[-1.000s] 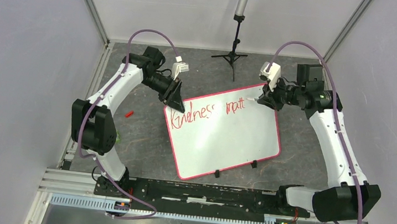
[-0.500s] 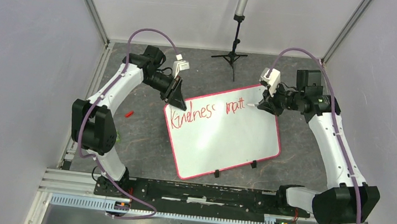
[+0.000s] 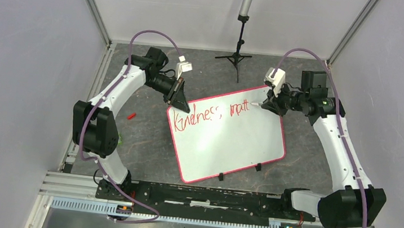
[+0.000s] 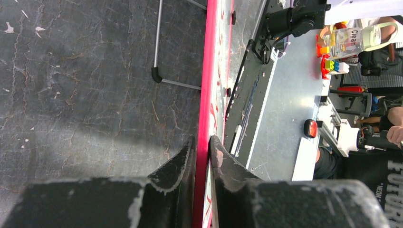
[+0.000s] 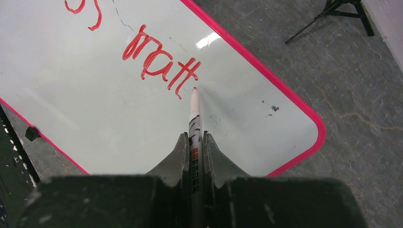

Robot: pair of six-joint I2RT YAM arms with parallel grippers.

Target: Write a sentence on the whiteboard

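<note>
Black clips (image 3: 258,167) line the lower edge of the whiteboard (image 3: 230,145), propped up at a slant, skewed mid-frame over the dark tabletop (image 3: 140,141). Across its upper part the sentence (image 3: 205,114) reads "Kindness matt" in red. The left tool (image 3: 181,105) pinches the board's upper-left pink rim. The right tool (image 3: 267,104), upper right, pinches a white marker (image 5: 195,118), tip beside the last "t". A tripod (image 3: 238,53) stands behind.

In the top view both arms rise from bases at six o'clock and bend inward, the left gripper (image 3: 181,105) pinched on the whiteboard (image 3: 225,145) at its ten o'clock corner, the right gripper (image 3: 264,105) between one and two o'clock, clamping a marker (image 5: 194,107) pointing toward nine o'clock.
</note>
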